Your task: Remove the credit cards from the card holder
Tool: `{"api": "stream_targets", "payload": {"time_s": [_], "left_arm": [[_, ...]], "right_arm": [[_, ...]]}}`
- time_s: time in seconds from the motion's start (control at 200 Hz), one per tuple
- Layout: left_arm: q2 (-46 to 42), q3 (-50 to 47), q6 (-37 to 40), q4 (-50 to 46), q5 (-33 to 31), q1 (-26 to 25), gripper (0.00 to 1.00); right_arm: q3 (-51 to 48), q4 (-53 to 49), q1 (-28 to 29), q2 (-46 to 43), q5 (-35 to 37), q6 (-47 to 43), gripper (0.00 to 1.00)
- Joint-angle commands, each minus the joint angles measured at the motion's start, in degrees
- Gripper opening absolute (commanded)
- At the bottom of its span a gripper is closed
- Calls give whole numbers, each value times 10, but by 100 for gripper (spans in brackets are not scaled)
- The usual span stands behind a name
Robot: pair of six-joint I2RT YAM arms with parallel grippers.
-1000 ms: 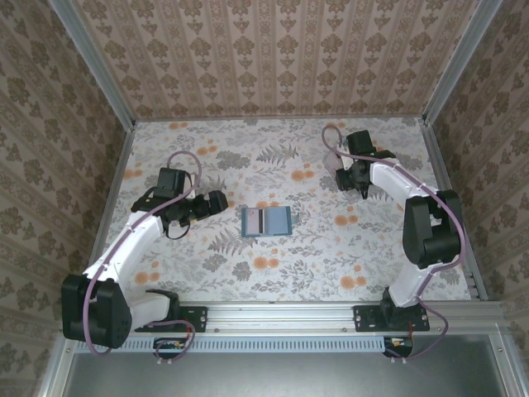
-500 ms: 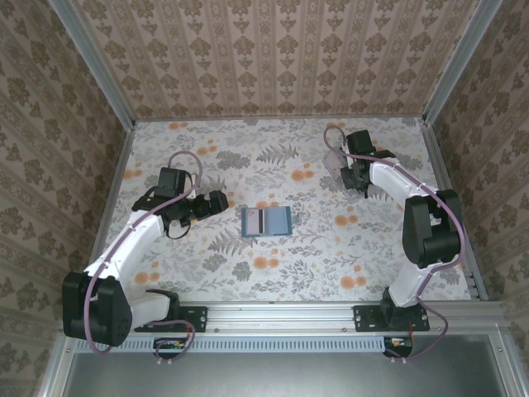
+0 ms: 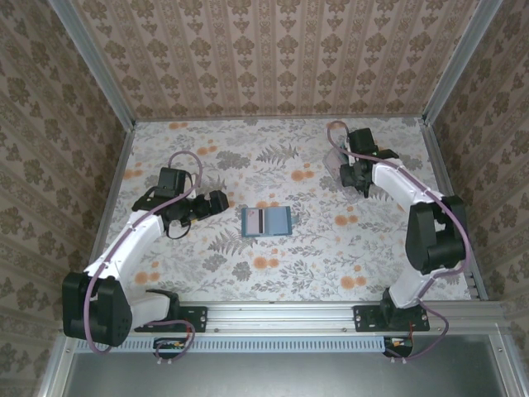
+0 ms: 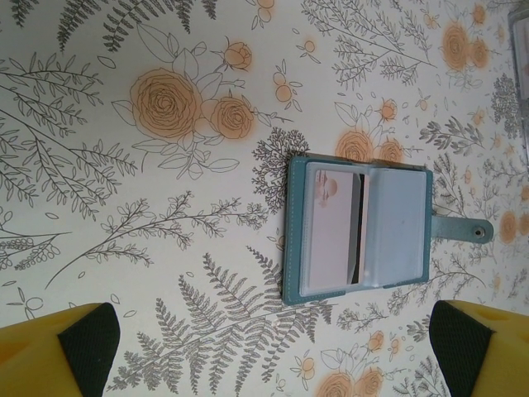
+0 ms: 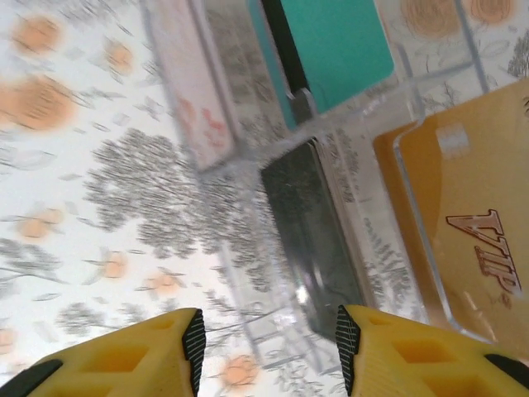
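Top external view: the card holder (image 3: 266, 222) lies open and flat at the centre of the tabletop (image 3: 248, 157), its inside facing up so the slots can be reached from above. The left fingers (image 3: 216, 203) sit just left of it, apart from it. The right fingers (image 3: 351, 176) are well away at the far right, over a clear tray (image 3: 334, 160). Nothing lies between either arm and the holder.

Left wrist view: the left fingers (image 4: 83, 347) are spread wide and hold nothing. The card holder (image 4: 357, 230) lies beyond them, both panels showing and its strap (image 4: 463, 229) stretched out to one side. A pale card (image 4: 329, 227) with a dark stripe sits in one panel, so the task is judged unfinished. Whether more cards lie under it cannot be told. The holder is soft and unpinned, so it would likely slide or fold if a card were pulled single-handed.

Right wrist view: the right fingers (image 5: 169, 347) stand apart with nothing between them, above the tray (image 5: 248, 165). Its compartments hold a teal card (image 5: 335, 41), a grey card (image 5: 314, 231) and an orange card (image 5: 463, 223). A pinkish card (image 5: 192, 78) lies at the tray's edge, too blurred to say whether it is inside. The tray walls would hinder any re-grasp there.
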Motion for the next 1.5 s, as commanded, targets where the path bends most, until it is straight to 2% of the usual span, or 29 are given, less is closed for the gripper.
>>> {"api": "stream_targets", "payload": {"time_s": [0.0,0.105,0.19,0.37,0.49,0.64,0.75,0.935,1.24,1.495], "left_arm": [[7,-14,-4,16,19,5,100],[11,-18,-12,25,25,2,100],[16,-20,-15,30,26,-1,100],[24,-22,-22,38,26,-9,100],[28,-24,-26,42,25,-14,100],[31,-25,-26,41,22,-15,100],[31,-25,-27,39,18,-16,100],[39,-23,-27,41,15,-16,100],[55,-16,-30,49,18,-20,100],[61,-17,-37,56,23,-28,100]], "right_arm": [[-18,-9,36,-60,-57,71,51],[-44,5,92,-81,-103,141,52],[-50,31,160,-79,-103,187,52],[-31,59,285,-22,-116,308,52],[-23,108,332,31,-115,368,51],[5,161,346,103,-159,404,48],[14,177,345,135,-150,436,46],[36,161,344,171,-131,436,43],[47,132,338,201,-103,445,42],[-10,141,334,181,-109,455,42]]}}
